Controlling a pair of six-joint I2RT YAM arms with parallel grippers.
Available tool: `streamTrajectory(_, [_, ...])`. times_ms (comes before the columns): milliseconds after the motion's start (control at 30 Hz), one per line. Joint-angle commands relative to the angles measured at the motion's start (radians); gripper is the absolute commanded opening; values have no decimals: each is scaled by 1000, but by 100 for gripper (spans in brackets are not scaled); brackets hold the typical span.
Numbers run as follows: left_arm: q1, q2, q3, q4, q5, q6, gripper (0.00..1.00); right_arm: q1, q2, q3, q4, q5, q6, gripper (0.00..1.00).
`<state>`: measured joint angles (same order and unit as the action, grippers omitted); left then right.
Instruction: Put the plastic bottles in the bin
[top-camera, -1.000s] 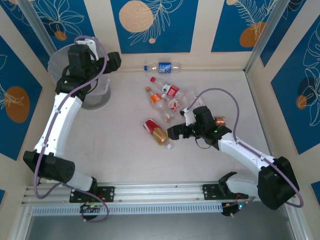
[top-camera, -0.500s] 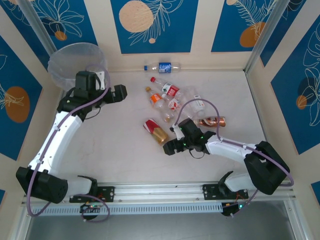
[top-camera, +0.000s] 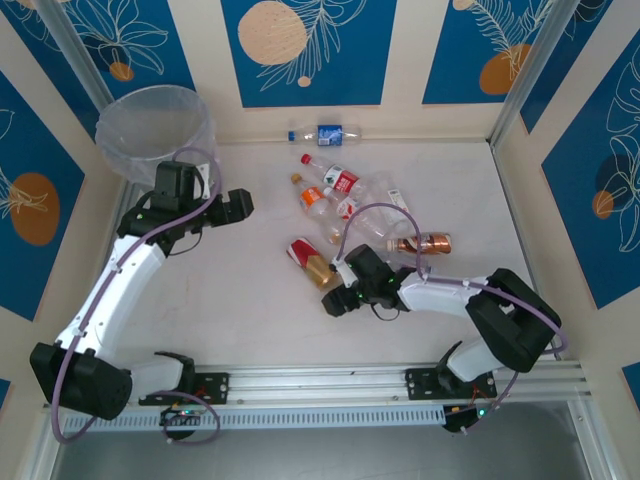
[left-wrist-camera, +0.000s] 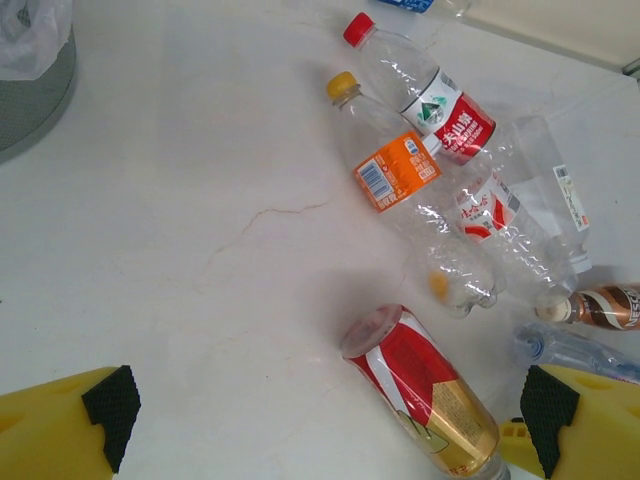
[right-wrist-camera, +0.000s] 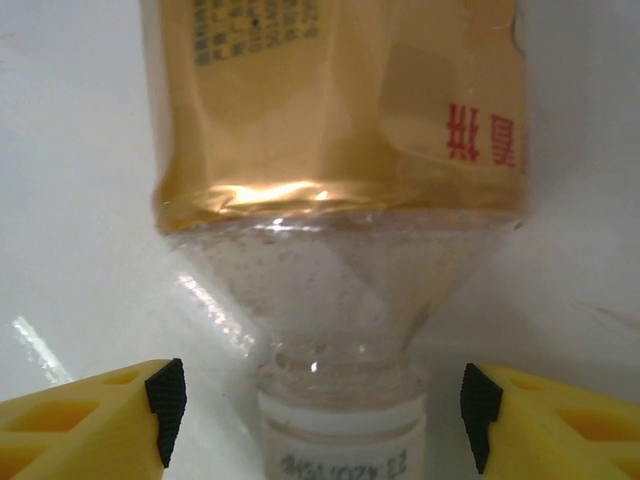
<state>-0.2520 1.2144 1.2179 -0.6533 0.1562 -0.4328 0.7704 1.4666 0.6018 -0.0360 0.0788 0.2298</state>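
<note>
1. Eight plastic bottles lie on the pale table (top-camera: 240, 290) in the top external view. The blue-label bottle (top-camera: 325, 132) is by the far wall. The red-label bottle (top-camera: 335, 178), orange-label bottle (top-camera: 312, 197), three clear bottles (top-camera: 375, 215) and copper-coloured bottle (top-camera: 425, 243) lie clustered mid-table. The red-and-gold bottle (top-camera: 312, 262) lies nearest the arms. The bin (top-camera: 107, 135) stands in the far left corner, well apart from every bottle. The left gripper (top-camera: 240, 205) hangs between bin and cluster, jaws wide apart, holding nothing. The right gripper (top-camera: 335, 300) sits low at the near end of the red-and-gold bottle. Its cable (top-camera: 360, 215) arches over the clear and copper-coloured bottles.
2. In the left wrist view, the left gripper's fingers (left-wrist-camera: 110, 400) sit in the lower corners, spread wide. The red-and-gold bottle (left-wrist-camera: 420, 390) lies near the right-hand finger. The orange-label and red-label bottles lie side by side beyond it, and the bin's grey wall (left-wrist-camera: 35, 95) is at top left.
3. In the right wrist view, the red-and-gold bottle's clear neck and white cap (right-wrist-camera: 340, 450) lie between the yellow fingers (right-wrist-camera: 165, 410). The jaws are apart, with a gap on each side.
</note>
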Motion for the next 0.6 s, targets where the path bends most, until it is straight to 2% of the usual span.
streamTrajectory(0, [-7,-6,-14,17,7,-1,99,16,30,-4,37,35,-41,73])
streamTrajectory(300, [-7,-44,-87,94,-9,-8,99,24,59,-3,93,57,-42,65])
streamTrajectory(567, [-8,-35,-102,72,-15,-10,99,32,81,12,100,77,-49,46])
